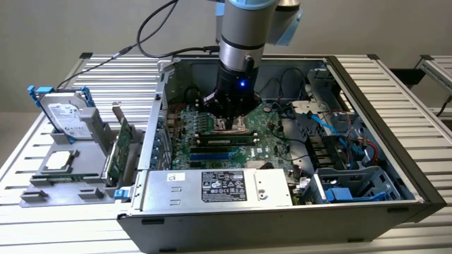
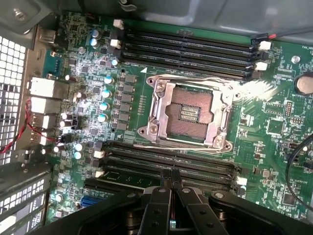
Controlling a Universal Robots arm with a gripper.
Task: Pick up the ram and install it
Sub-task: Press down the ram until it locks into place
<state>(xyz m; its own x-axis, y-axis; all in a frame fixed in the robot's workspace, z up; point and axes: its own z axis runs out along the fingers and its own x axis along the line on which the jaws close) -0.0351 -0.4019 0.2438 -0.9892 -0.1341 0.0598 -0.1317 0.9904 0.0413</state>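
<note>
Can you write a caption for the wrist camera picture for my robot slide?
Shut gripper poised over the ram slots beside the empty processor socket on the green motherboard.

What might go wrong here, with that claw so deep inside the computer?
1. The shut gripper sits right beside the open processor socket; a slip could damage its exposed contacts.
2. If the ram sits crooked in its slot, pushing down might bend it or the motherboard.
</note>
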